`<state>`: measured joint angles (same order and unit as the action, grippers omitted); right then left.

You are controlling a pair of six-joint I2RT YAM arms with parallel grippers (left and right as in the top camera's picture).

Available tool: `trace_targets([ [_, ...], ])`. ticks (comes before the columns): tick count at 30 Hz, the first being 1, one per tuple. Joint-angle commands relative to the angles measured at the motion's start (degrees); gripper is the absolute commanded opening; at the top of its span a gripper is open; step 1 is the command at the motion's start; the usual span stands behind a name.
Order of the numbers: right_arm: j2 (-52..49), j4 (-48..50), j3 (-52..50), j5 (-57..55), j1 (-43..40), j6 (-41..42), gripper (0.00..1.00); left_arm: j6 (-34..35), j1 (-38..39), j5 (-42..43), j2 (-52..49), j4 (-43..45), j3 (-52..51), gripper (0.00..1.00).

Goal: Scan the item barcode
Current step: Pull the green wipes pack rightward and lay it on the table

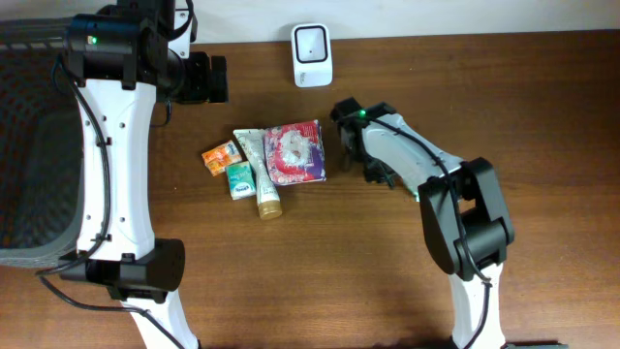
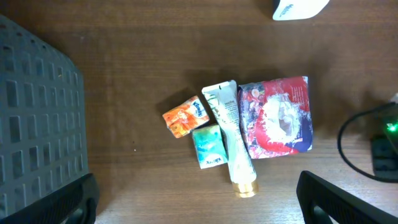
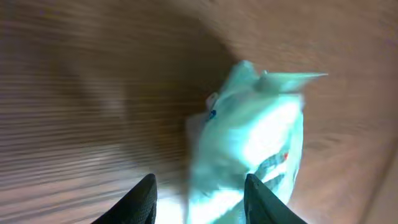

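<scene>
From my remote station: the wooden table (image 1: pixel 542 116) fills the overhead view, with a grey mesh basket (image 1: pixel 29 145) sitting over its left edge. The left arm (image 1: pixel 111 165) reaches along that side. Its left gripper (image 1: pixel 205 78) hangs near the far edge, fingers spread wide with nothing between them.

The right arm (image 1: pixel 426 165) bends in from the near edge toward the table's middle. Its right gripper (image 1: pixel 344 121) sits just beside the right edge of the pouch (image 1: pixel 294 152). In the blurred right wrist view the fingers stand apart, with a pale green packet showing beyond and partly between them. I cannot tell whether either finger touches it.

The red-and-white pouch lies flat near mid-table, on the right of a small cluster. The white scanner (image 1: pixel 312 55) stands at the far edge, apart from the cluster. A tube (image 1: pixel 258 174) lies against the pouch's left side, cap toward the near edge. A green box (image 1: pixel 238 179) touches the tube's left side, and an orange box (image 1: pixel 221 156) sits just beside the green one.
</scene>
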<state>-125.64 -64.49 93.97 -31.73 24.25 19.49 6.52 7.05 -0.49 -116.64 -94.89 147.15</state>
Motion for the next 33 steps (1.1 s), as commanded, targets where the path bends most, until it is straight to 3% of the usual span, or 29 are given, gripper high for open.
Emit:
trace_targets([
  [1, -0.5, -1.0, 3.9, 6.4, 2.2, 0.5, 0.42, 0.3, -0.1, -0.4, 0.0, 0.1, -0.1, 0.99],
  [4, -0.5, -2.5, 6.3, 14.8, 2.4, -2.6, 0.43, 0.3, -0.1, -0.4, 0.0, 0.1, -0.1, 0.99],
  [10, -0.5, -11.3, 19.5, 18.0, -4.3, -3.0, 0.55, 0.3, -0.1, -0.4, 0.0, 0.1, -0.1, 0.99],
  [14, -0.5, -11.4, 20.9, 38.1, -15.8, -10.1, 0.60, 0.3, -0.1, -0.4, 0.0, 0.1, -0.1, 0.99],
  [16, -0.5, -12.1, 19.3, 45.2, -21.5, -11.8, 0.26, 0.3, -0.1, -0.4, 0.0, 0.1, -0.1, 0.99],
  [18, -0.5, -12.0, 17.4, 47.8, -24.0, -11.8, 0.04, 0.3, -0.1, -0.4, 0.0, 0.1, -0.1, 0.99],
  [24, -0.5, -8.2, 11.4, 47.6, -22.6, -11.8, 0.04, 0.3, -0.1, -0.4, 0.0, 0.1, -0.1, 0.99],
  [29, -0.5, 2.7, -1.0, 47.9, -20.6, -9.8, 0.04, 0.3, -0.1, -0.4, 0.0, 0.1, -0.1, 0.99],
  [33, -0.4, 1.3, 0.1, 50.8, -17.6, -9.8, 0.04, 0.3, -0.1, -0.4, 0.0, 0.1, -0.1, 0.99],
])
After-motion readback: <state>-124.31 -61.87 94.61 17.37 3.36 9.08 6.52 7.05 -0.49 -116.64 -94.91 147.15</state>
